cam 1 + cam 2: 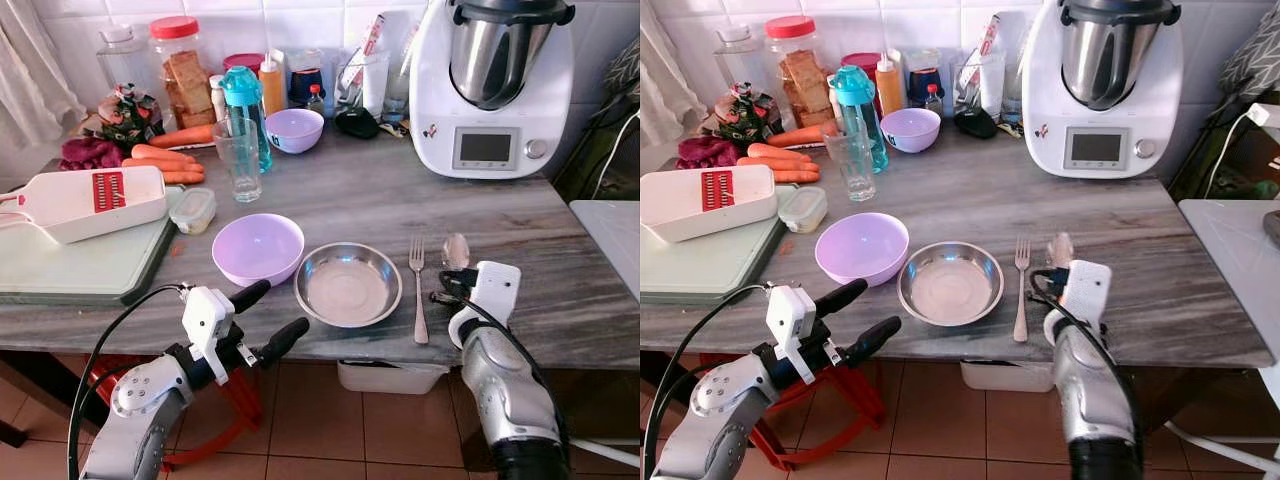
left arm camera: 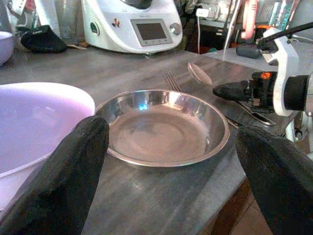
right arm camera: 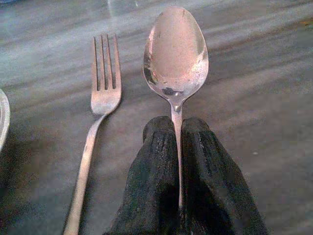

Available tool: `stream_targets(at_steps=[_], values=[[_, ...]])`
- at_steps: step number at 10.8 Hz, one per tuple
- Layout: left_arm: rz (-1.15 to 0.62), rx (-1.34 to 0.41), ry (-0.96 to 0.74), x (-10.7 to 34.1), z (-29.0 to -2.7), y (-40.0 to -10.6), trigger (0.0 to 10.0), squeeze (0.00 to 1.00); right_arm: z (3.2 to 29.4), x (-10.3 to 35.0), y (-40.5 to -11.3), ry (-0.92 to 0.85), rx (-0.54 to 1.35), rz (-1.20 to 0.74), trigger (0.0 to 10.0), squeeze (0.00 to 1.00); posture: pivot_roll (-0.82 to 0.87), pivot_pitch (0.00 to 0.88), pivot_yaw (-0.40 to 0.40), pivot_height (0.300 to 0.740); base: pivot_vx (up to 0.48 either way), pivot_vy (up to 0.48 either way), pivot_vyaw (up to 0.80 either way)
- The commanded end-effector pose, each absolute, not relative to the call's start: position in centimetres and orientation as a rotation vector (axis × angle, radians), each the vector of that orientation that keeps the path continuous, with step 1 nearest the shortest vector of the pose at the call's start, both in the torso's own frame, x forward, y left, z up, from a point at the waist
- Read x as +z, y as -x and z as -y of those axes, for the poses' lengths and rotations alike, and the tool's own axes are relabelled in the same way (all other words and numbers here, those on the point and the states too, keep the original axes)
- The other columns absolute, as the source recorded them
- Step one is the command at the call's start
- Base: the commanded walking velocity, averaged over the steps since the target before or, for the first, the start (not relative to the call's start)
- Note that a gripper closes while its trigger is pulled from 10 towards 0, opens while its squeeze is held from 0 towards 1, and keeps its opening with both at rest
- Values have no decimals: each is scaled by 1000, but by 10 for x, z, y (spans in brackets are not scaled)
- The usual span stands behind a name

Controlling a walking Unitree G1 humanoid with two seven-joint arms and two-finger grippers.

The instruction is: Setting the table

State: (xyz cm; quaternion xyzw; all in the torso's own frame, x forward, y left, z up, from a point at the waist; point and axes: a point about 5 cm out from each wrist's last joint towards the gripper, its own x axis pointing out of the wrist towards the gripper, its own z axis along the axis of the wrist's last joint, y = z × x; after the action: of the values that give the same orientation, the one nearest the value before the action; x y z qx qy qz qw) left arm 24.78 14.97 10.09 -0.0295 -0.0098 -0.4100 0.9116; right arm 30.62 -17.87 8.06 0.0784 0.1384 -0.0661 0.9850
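Spoon (image 3: pixel 176 54) sits pinched in right gripper (image 3: pixel 177 134), beside fork (image 3: pixel 100 98).

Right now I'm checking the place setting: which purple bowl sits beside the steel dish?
The larger purple bowl at the front, just left of the steel dish. The smaller purple bowl stands far back among the bottles.

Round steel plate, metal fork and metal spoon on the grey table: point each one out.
Round steel plate (image 1: pixel 347 285), left eye view, on its flat centre.
Metal fork (image 1: pixel 418 290), left eye view, on mid-handle.
Metal spoon (image 3: pixel 176 49), right wrist view, on its bowl; right pincer (image 3: pixel 178 147) clamps the handle.
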Motion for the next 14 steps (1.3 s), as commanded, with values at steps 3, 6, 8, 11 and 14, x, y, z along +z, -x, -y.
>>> stream_targets(at_steps=[3, 6, 8, 11, 14], values=[[20, -860, 47, 104, -148, -247, 10000, 0, 176, 76, -309, -196, -126, -306, 10000, 0, -8, 13, 37, 740, 0, 0, 0], [21, -864, 41, 105, -147, -249, 10000, 0, 178, 69, -304, -180, -115, -340, 10000, 0, -9, 16, 37, 740, 0, 0, 0], [19, -864, 42, 105, -146, -250, 10000, 0, 181, 63, -300, -166, -100, -381, 10000, 0, -11, 15, 38, 740, 0, 0, 0], [21, -862, 44, 106, -144, -250, 10000, 0, 186, 58, -296, -144, -76, -416, 10000, 0, -12, 11, 36, 740, 0, 0, 0], [15, -859, 46, 103, -144, -252, 10000, 0, 187, 56, -295, -130, -61, -428, 10000, 0, -12, 11, 36, 740, 0, 0, 0]])
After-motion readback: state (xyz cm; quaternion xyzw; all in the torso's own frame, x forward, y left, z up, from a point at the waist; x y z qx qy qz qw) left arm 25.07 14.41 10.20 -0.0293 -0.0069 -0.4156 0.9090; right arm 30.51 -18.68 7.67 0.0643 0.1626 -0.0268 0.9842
